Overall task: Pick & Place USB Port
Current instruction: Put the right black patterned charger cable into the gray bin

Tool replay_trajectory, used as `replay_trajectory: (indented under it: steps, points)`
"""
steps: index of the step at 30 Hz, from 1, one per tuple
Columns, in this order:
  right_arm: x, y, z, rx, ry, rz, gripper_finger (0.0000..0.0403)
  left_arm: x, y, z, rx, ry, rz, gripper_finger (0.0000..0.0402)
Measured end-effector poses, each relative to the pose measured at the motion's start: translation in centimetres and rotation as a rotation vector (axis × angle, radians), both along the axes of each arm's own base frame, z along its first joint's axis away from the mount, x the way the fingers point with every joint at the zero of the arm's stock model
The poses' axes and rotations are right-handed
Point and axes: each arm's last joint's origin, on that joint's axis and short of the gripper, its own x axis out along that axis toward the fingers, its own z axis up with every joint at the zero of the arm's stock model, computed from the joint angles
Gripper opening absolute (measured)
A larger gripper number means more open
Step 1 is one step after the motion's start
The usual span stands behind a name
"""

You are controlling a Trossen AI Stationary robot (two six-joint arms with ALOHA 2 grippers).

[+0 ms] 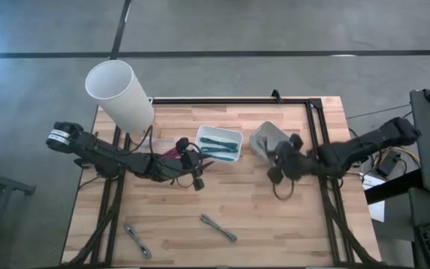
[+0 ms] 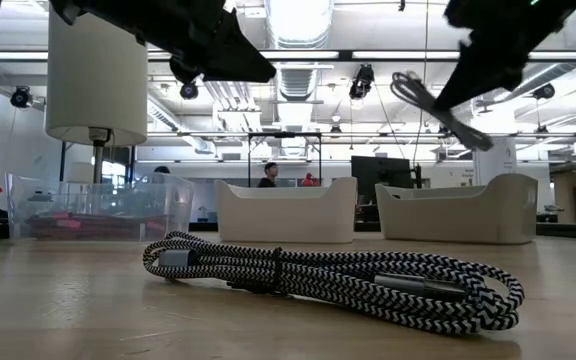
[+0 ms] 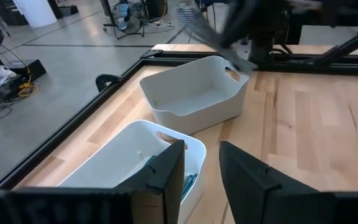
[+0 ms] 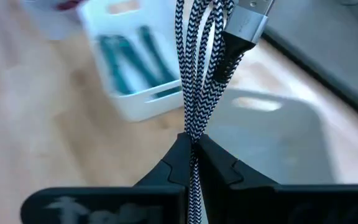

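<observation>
My right gripper (image 4: 194,144) is shut on a black-and-white braided USB cable (image 4: 197,74) with a silver plug (image 4: 248,22). It hangs in the air (image 2: 428,98) near the empty white bin (image 1: 266,137). A second white bin (image 1: 219,144) holds teal cables. My left gripper (image 3: 201,165) stands open above that bin's near rim (image 3: 166,134), touching nothing. Two more braided cables (image 1: 219,228) (image 1: 136,240) lie flat on the table's near part. My right gripper pinches the folded cable's bundled strands (image 4: 194,127) between its two fingertips. The fingers slant down and lie across the strands. The plug end (image 4: 244,31) sticks out beyond the fingers. A loop (image 1: 281,191) hangs below, and the whole cable is clear of the table.
A clear bin with red items (image 2: 93,208) sits at the left, beside a white cylinder on a stand (image 1: 119,91). A coiled braided cable (image 2: 328,275) lies close to the low camera. Black rails (image 1: 319,149) frame the wooden table.
</observation>
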Motion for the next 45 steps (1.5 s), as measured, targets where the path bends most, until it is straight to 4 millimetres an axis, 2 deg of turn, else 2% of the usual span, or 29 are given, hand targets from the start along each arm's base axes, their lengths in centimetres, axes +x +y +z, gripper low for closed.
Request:
replay_trajectory:
  steps: [8, 14, 17, 21, 30, 41, 45]
  points:
    - [0.6, -5.7, -0.5, 0.000, 0.155, -0.051, 0.0013, 0.0, 0.1, 0.0, 0.000, 0.001, 0.002, 0.0120]
    - [1.0, -8.5, -2.1, 0.050, 0.269, -0.152, 0.0013, 0.0, 0.1, 0.0, 0.001, 0.004, 0.002, 0.0120]
    - [1.4, -9.4, -3.2, 0.103, 0.353, -0.110, 0.0013, 0.0, 0.1, 0.0, 0.001, 0.003, 0.002, 0.0120]
    - [2.1, -10.1, -5.0, 0.170, 0.453, -0.024, 0.0013, 0.0, 0.1, 0.0, 0.000, 0.003, 0.002, 0.0120]
    - [3.3, -10.5, -8.2, 0.250, 0.595, 0.004, 0.0013, 0.0, 0.1, 0.0, 0.001, 0.004, 0.002, 0.0120]
    - [3.7, -10.5, -9.5, 0.288, 0.646, 0.020, 0.0013, -0.1, 0.1, -0.3, 0.007, 0.033, 0.001, 0.0120]
    - [3.7, -10.5, -9.5, 0.289, 0.646, 0.024, 0.0028, -0.1, 0.1, -0.3, 0.007, 0.033, 0.001, 0.0120]
